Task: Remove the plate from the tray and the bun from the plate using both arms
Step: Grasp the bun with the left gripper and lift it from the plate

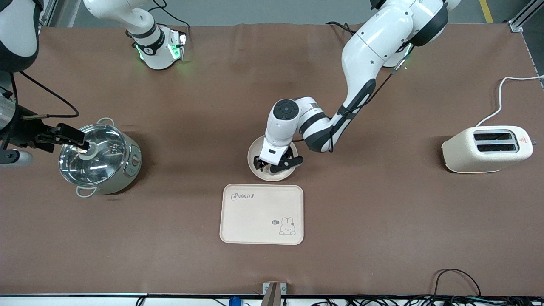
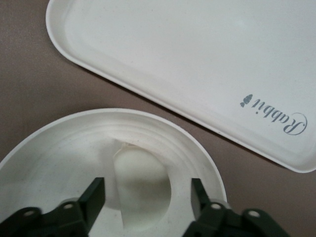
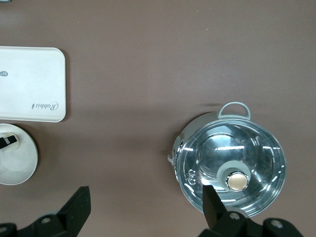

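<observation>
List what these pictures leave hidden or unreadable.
- Plate: in the front view the left gripper and its wrist cover most of it; the left wrist view cuts off its lower part.
- Bun: not clearly made out; the pale lump on the plate between the open fingers cannot be confirmed.
- Pot contents: glare on the glass lid hides them.
- Right gripper: the right wrist view shows only its open fingertips, above the pot.

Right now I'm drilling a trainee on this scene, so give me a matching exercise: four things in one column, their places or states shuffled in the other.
Things:
1. plate
2. tray
3. toaster
4. pot

Places or states:
A. at the left arm's end of the table
B. glass lid on, under the right gripper
C. under the open left gripper
D. nearer the front camera than the plate

Pairs: 1-C, 2-D, 3-A, 4-B
</observation>
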{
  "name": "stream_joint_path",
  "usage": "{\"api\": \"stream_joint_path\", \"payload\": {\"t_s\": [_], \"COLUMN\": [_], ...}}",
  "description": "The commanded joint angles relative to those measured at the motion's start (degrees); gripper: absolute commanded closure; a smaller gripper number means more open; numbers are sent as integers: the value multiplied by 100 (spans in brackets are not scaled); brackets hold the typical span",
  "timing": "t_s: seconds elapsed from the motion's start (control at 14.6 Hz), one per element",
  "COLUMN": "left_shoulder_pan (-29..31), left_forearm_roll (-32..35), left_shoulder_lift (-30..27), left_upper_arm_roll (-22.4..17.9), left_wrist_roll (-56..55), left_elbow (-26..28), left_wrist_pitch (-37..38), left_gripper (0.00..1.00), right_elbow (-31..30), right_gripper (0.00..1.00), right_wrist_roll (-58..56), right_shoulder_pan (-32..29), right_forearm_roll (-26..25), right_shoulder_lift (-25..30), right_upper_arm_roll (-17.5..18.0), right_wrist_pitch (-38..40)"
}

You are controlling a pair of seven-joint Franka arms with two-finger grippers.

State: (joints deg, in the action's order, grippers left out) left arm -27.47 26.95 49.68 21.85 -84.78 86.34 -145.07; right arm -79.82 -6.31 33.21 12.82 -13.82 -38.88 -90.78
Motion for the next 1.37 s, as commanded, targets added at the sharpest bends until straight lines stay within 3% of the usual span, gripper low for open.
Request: {"api": "stream_joint_path", "payload": {"t_s": [0.0, 0.14, 0.27, 0.34, 0.55, 0.68, 0.82, 0.96, 1.16, 1.3], "left_shoulder_pan": [-119, -223, -224, -224, -102, 249, 967, 1916, 3279, 3860], "left_forearm_roll": [144, 153, 179, 188, 188, -13, -460, -708, -717, -700], "left_shoulder_lift": [85, 103, 68, 24, -317, -888, -1240, -1574, -1690, -1673], "left_upper_arm_roll": [-137, -216, -251, -251, -173, -103, 90, 371, 872, 900], "left_wrist_roll": [-258, -338, -311, -294, 55, 1264, 2722, 4121, 5284, 5899], "left_elbow": [-118, -127, -109, -100, -126, -100, -57, 302, 699, 883], "left_wrist_pitch": [-170, -214, -206, -180, 703, 1670, 2253, 2378, 2378, 2361], "left_gripper": [55, 78, 93, 99, 100, 100, 100, 100, 99, 99], "right_elbow": [28, -16, -51, -104, -560, -684, -676, -658, -632, -614], "right_gripper": [0, 0, 0, 0, 0, 0, 0, 0, 0, 0], "right_wrist_roll": [69, 77, 138, 278, 482, 482, 552, 596, 614, 631], "right_shoulder_pan": [-59, -698, -1454, -1649, -2246, -2660, -2714, -2723, -2714, -2714], "right_forearm_roll": [-297, -341, -735, -885, -930, -939, -991, -1114, -1124, -1124], "right_shoulder_lift": [238, 423, 651, 765, 1249, 1451, 1505, 1505, 1496, 1487], "right_upper_arm_roll": [169, 860, 1826, 2092, 2725, 3086, 3123, 3132, 3114, 3114], "right_wrist_pitch": [113, 131, 114, 131, 105, 131, 210, 254, 237, 219]}}
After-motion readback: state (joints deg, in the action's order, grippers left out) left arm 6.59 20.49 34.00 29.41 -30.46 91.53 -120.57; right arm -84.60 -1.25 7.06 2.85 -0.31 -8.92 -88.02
